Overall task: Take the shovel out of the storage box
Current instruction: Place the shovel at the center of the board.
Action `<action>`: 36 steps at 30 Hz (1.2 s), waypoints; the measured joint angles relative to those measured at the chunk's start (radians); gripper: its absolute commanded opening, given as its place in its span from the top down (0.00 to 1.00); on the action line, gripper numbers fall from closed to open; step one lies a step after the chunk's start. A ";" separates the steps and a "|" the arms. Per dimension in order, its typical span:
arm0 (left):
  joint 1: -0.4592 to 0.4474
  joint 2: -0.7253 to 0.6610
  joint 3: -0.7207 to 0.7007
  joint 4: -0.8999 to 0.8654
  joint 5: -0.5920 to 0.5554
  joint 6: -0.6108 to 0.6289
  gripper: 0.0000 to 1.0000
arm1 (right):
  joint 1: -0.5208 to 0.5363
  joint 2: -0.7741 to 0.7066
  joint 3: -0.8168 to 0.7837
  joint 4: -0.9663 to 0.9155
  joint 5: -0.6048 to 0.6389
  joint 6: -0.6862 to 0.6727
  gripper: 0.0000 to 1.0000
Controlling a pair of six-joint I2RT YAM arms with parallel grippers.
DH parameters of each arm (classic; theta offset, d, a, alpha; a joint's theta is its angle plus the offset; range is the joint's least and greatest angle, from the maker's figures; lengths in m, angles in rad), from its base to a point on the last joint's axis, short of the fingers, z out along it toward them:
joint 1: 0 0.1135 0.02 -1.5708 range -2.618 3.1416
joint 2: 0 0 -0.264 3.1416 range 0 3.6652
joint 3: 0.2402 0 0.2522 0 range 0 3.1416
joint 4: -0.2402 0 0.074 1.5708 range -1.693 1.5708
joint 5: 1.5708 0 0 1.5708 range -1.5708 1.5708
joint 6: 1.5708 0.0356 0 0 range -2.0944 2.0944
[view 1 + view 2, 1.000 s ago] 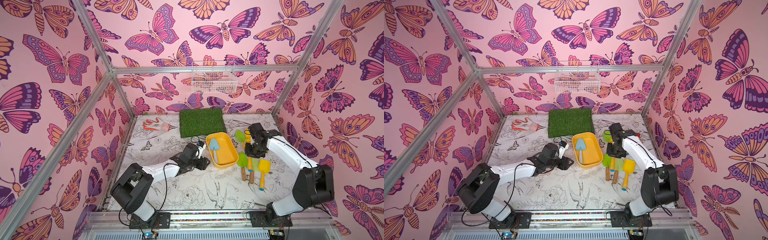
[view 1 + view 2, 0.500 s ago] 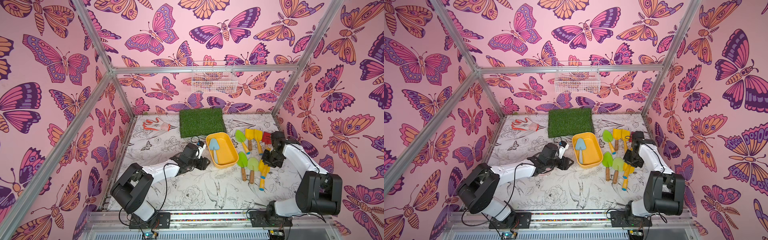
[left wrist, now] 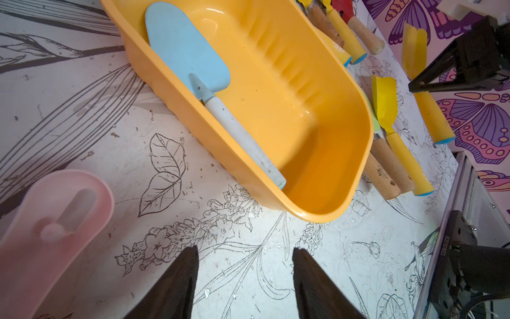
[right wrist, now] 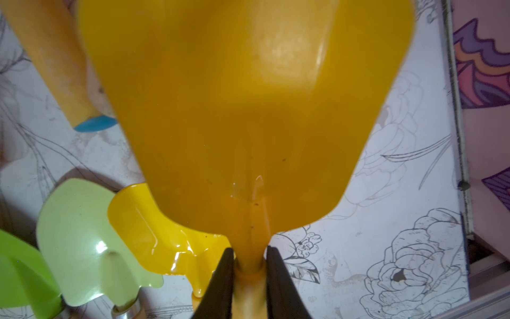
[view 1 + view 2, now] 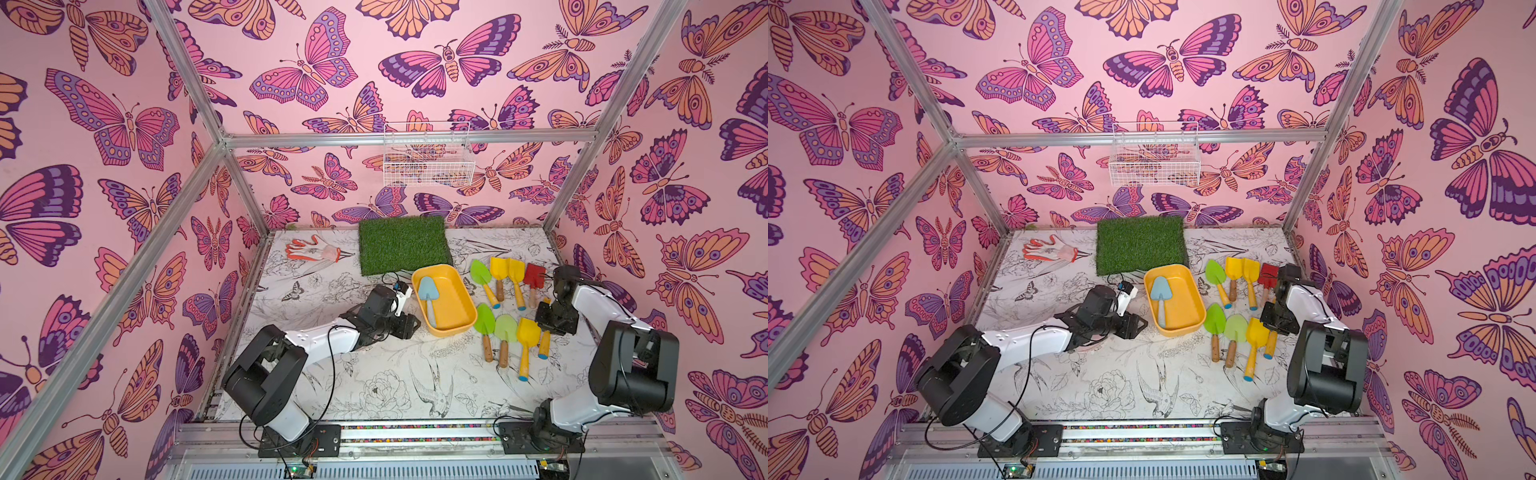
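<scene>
The right end effector (image 4: 247,255) is closed on the neck of a yellow shovel (image 4: 242,110), with its arm folded low beside the other shovels (image 5: 505,328) on the worktop (image 5: 374,374). I judge it is setting this one down, so next it must open. A blue shovel (image 5: 428,293) lies inside the storage box (image 5: 453,303). The left end effector (image 3: 244,256) is open and empty, and its arm reaches low beside the box.

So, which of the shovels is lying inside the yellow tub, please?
The light-blue shovel with the white handle; the green, yellow and red ones are outside the storage box.
</scene>
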State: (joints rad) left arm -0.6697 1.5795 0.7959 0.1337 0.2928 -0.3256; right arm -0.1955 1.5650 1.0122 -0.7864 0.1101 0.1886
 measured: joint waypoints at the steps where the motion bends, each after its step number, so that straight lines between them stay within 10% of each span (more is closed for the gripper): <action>1: 0.002 0.000 0.000 0.000 0.000 0.000 0.40 | -0.005 0.000 0.000 0.009 0.004 -0.017 0.83; 21: 0.002 0.000 0.000 0.000 0.006 0.000 0.40 | -0.035 0.086 -0.015 0.087 -0.040 -0.137 0.83; 36: 0.002 0.000 0.000 0.000 0.006 0.000 0.40 | -0.050 0.136 -0.015 0.088 -0.036 -0.133 0.56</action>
State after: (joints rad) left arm -0.6678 1.5791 0.7959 0.1337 0.2985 -0.3256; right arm -0.2455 1.7008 0.9974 -0.6987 0.0738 0.0559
